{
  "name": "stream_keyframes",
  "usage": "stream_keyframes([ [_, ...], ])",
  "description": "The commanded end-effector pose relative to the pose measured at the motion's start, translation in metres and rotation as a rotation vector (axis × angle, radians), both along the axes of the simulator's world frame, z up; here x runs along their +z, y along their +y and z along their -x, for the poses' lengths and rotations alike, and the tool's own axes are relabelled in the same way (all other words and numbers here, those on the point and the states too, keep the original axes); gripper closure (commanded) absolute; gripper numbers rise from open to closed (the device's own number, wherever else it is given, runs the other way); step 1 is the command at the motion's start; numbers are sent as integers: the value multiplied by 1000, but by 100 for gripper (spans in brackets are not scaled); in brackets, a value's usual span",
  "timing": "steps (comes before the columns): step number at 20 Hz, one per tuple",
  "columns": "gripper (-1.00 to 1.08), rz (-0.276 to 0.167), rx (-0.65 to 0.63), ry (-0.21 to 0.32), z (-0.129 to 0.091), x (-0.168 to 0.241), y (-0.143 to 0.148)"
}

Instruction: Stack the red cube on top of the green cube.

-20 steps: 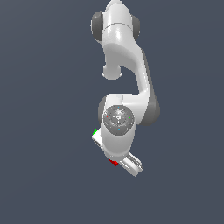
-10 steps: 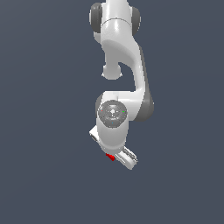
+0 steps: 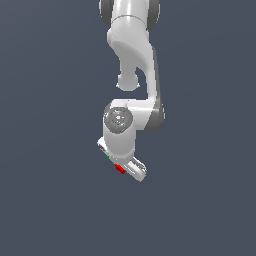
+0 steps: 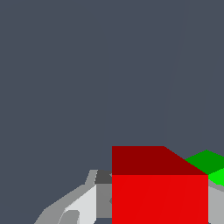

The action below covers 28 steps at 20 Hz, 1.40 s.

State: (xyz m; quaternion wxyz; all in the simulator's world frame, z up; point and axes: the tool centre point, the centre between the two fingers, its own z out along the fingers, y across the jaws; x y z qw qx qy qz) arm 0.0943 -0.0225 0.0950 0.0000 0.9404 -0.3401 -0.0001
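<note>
Red cube [image 4: 159, 192] between the fingers [image 4: 81, 203], unmarked, overlapping green cube [image 4: 209, 166]

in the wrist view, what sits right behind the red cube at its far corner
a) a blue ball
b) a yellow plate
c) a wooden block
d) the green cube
d: in the wrist view the green cube peeks out from behind the far corner of the red cube, and no ball, plate or block shows.
</note>
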Motion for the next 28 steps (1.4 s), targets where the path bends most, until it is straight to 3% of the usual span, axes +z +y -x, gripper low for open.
stream_keyframes([
  [1, 108, 0, 0, -1, 13, -4, -7],
  [16, 108, 0, 0, 0, 83, -30, -51],
  [28, 108, 0, 0, 0, 95, -35, -60],
])
